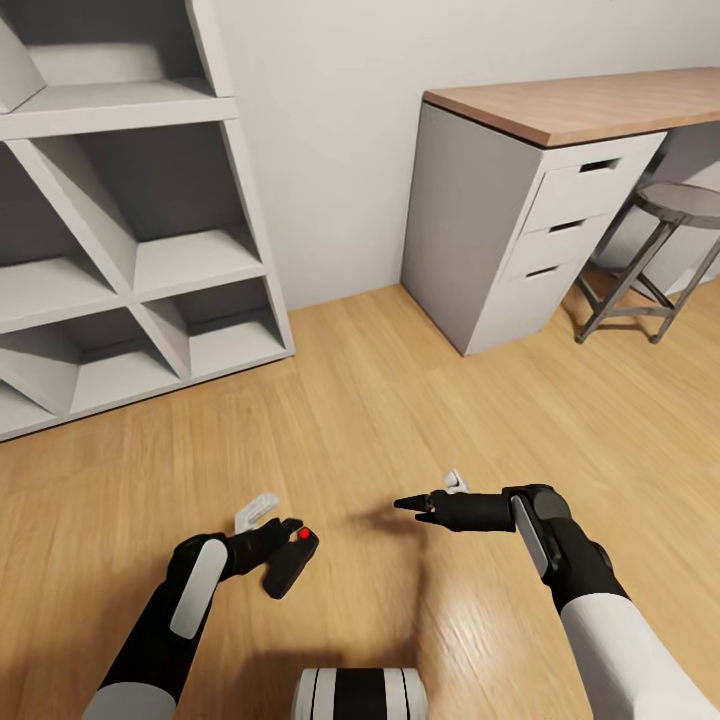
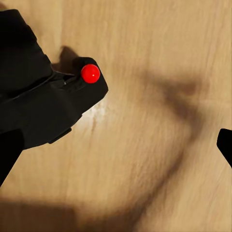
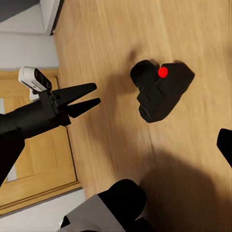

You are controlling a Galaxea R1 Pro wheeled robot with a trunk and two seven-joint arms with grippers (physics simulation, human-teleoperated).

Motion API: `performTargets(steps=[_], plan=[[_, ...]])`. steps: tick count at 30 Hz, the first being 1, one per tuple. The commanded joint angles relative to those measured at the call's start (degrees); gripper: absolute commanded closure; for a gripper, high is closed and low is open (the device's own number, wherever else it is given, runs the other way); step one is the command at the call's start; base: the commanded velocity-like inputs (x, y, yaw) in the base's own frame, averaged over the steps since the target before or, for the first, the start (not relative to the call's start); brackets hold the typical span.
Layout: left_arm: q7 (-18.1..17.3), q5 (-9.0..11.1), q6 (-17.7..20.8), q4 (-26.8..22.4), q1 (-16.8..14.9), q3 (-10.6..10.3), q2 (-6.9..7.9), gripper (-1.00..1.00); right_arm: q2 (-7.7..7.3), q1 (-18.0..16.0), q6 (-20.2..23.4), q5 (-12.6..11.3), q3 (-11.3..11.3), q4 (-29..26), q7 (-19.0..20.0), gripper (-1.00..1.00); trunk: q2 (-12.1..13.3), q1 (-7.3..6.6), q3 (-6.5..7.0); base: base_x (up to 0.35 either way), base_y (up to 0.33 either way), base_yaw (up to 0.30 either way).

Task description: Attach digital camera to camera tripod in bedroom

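Left tool [image 1: 290, 528] closed on the digital camera [image 1: 290, 560], held low over the wood floor [image 1: 400, 400], red spot [image 1: 303, 535] facing up, long axis slanting back toward the robot. Right tool [image 1: 408, 503] nearly closed, holding nothing, pointing across at the camera with a clear gap between. No tripod to be seen; desk [image 1: 590, 100] ahead to the right, white shelf [image 1: 130, 250] to the left.

The left hand [image 1: 283, 537] hides part of the digital camera [image 1: 292, 562]. At two o'clock, the stool [image 1: 668, 203] and table [image 1: 590, 100] run off the head view's edge.
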Motion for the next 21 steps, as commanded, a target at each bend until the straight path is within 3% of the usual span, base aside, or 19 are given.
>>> performTargets(steps=[1,8,12,18,19,21], plan=[[0.5,0.6,0.3,-0.3,0.0,0.1,-0.05,-1.0,0.0,0.0,0.4,-0.3,0.0,0.0,-0.1,-1.0,0.0,0.01,-0.27,0.0,0.0,0.0],[0.6,0.2,0.4,-2.4,0.0,-0.1,-0.1,-1.0,0.06,0.0,0.3,-0.3,0.0,0.0,-0.5,-1.0,-0.1,0.19,-1.82,0.0,0.0,0.0],[1.0,-0.8,0.4,-5.2,0.0,-2.0,0.0,-1.0,0.02,0.0,0.3,-0.2,-0.1,0.0,-0.8,-1.0,-0.2,0.3,-2.71,0.0,0.0,0.0],[1.1,-5.1,3.4,-10.9,0.0,-6.4,0.63,-1.0,0.01,-0.1,0.3,-0.2,-0.1,0.0,-0.8,-1.0,-0.3,0.45,-4.03,0.0,0.0,0.0],[1.1,-7.0,5.6,-12.1,0.0,-7.6,0.7,-1.0,0.01,-0.1,0.3,-0.2,-0.1,0.1,-0.8,-1.0,-0.3,0.48,-4.26,0.0,0.0,0.0],[1.1,-8.9,7.7,-12.9,0.0,-8.6,0.74,-1.0,0.01,-0.1,0.3,-0.2,-0.1,0.1,-0.9,-1.0,-0.3,0.53,-4.7,0.0,0.0,0.0]])
